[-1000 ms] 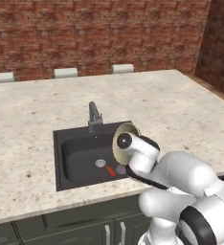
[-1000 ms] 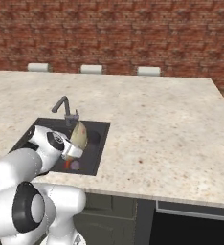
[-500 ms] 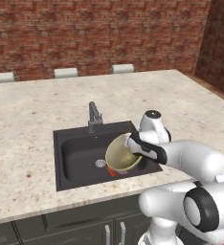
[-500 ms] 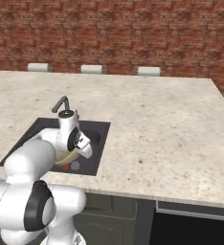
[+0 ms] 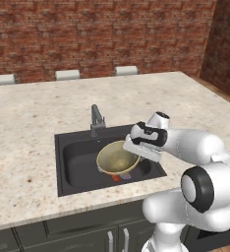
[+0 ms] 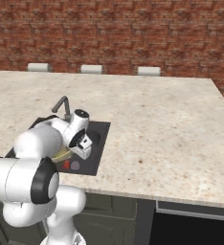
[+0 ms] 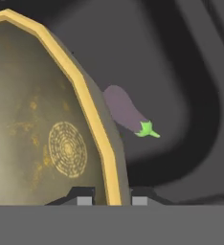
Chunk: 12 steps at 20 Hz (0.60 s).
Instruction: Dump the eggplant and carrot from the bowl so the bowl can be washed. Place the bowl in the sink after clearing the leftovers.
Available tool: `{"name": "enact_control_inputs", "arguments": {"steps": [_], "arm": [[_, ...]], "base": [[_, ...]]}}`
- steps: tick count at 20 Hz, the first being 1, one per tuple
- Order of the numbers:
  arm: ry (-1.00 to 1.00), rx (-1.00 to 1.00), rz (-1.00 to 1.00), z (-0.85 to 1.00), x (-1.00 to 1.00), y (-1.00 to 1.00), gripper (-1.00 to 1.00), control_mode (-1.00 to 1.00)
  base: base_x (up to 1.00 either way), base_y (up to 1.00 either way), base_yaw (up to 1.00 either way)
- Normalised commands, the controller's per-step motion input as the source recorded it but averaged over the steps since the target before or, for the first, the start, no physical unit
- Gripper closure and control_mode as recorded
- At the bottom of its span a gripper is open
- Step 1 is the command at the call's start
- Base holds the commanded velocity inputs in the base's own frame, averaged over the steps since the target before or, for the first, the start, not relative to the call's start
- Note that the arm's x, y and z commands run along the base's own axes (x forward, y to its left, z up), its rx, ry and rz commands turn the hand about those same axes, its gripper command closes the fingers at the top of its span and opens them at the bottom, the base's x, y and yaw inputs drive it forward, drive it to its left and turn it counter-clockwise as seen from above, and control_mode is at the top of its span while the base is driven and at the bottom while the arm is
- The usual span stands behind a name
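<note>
Dark finger tips of the gripper point(image 7: 112, 196) pinch the rim of the bowl point(image 5: 118, 157) at its 3 o'clock edge, holding it low inside the sink point(image 5: 76, 162). Its inside looks empty; the eggplant point(image 7: 126, 111) lies on the basin floor just beside it, something orange-red point(image 5: 115, 177), probably the carrot, peeks out at 6 o'clock, so only moving the bowl left, lowering and levelling it, then release seem left.

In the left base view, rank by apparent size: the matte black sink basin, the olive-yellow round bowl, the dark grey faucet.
1. The matte black sink basin, clearly largest.
2. The olive-yellow round bowl, held inside the basin by the gripper.
3. The dark grey faucet, smallest; it stands farther from the camera, so its margin below the bowl is less sure.
</note>
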Motion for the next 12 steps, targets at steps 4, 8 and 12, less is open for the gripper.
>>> {"name": "enact_control_inputs", "arguments": {"steps": [4,8,12], "arm": [[0.02,0.03,0.0,-0.51,0.0,0.82,1.0,-1.0],[0.03,0.0,0.0,-0.31,0.0,0.71,1.0,-1.0],[0.02,-0.03,0.0,-0.36,0.0,0.56,1.0,-1.0]], "base": [[0.0,0.0,0.0],[0.0,0.0,0.0],[0.0,0.0,0.0]]}}
